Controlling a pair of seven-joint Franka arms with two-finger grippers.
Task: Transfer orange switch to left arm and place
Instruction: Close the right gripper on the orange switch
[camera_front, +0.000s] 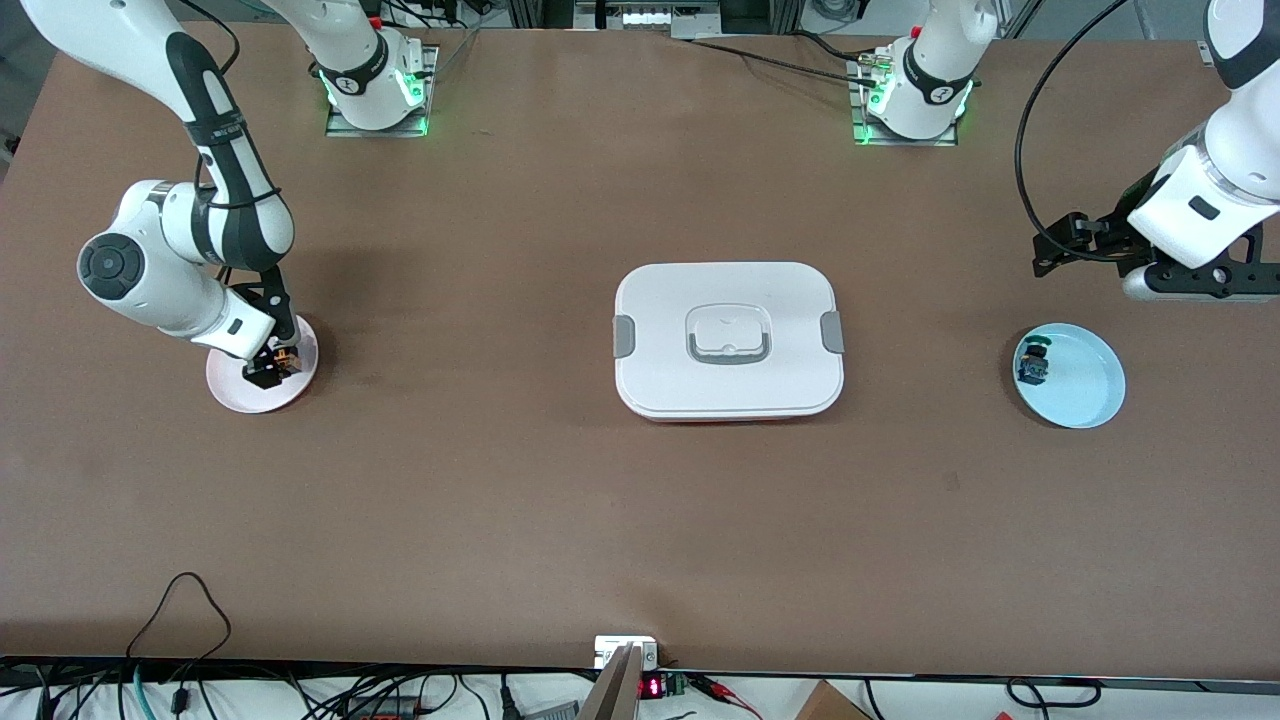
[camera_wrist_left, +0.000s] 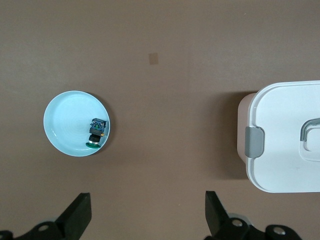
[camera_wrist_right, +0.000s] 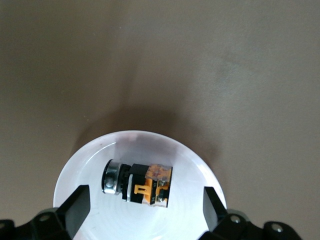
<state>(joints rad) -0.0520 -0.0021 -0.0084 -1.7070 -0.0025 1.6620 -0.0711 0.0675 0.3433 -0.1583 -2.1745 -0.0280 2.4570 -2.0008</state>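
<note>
Now | orange switch (camera_wrist_right: 138, 183) blk/orange, on side | right gripper (camera_wrist_right: 142, 210) fingers apart | left gripper (camera_wrist_left: 148, 217) fingers apart

A brown table (camera_front: 500, 480) carried a white box (camera_front: 728, 340) at its centre, a pink plate (camera_front: 262, 378) toward the right arm's end, and a pale blue plate (camera_front: 1070, 378) toward the left arm's; a small patch, perhaps tape (camera_wrist_left: 154, 58), marked the bare surface.

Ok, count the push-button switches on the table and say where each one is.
2. The orange switch lies on the pink plate at the right arm's end, under the open right pincer. The green-capped switch lies on the light blue plate at the left arm's end.
</note>
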